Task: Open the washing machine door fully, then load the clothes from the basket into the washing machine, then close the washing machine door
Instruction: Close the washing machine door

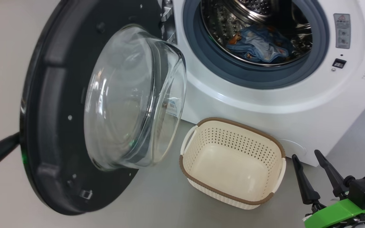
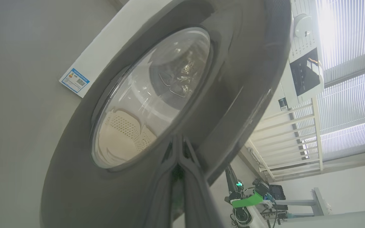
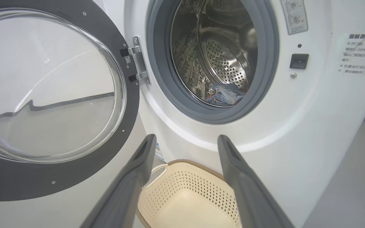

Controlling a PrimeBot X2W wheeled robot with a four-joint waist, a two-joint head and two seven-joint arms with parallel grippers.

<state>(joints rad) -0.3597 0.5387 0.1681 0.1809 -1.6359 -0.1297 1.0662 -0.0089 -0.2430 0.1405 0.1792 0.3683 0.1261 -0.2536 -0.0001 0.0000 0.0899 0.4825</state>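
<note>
Right gripper (image 1: 306,155): fingers spread wide with nothing between them; it hangs low over the floor (image 1: 157,196)
Basket (image 1: 233,122): just ahead of and below the right gripper's fingertips; it stands on the floor close to the washing machine (image 1: 265,104), and its bare cream bottom shows
Left gripper (image 2: 178,139): fingers pressed together, gripping nothing; the tips lie against the outer black rim of the washing machine door (image 1: 52,126)
Door: swung out to the left of the right gripper on its metal hinge (image 3: 138,60); the glass bulge faces the basket
Drum (image 1: 220,19): beyond the basket and higher than the right gripper, ringed by the grey-blue seal (image 1: 201,53); the clothes (image 1: 258,44) lie bunched at its bottom
Floor: smooth grey, running under door and basket
Room: past the left gripper, bright slatted blinds (image 2: 350,31) and a white railing
Open room: a gap between glass bulge and basket; the drum mouth stands clear ahead of the right gripper; free grey floor to that gripper's right, past the machine's corner
</note>
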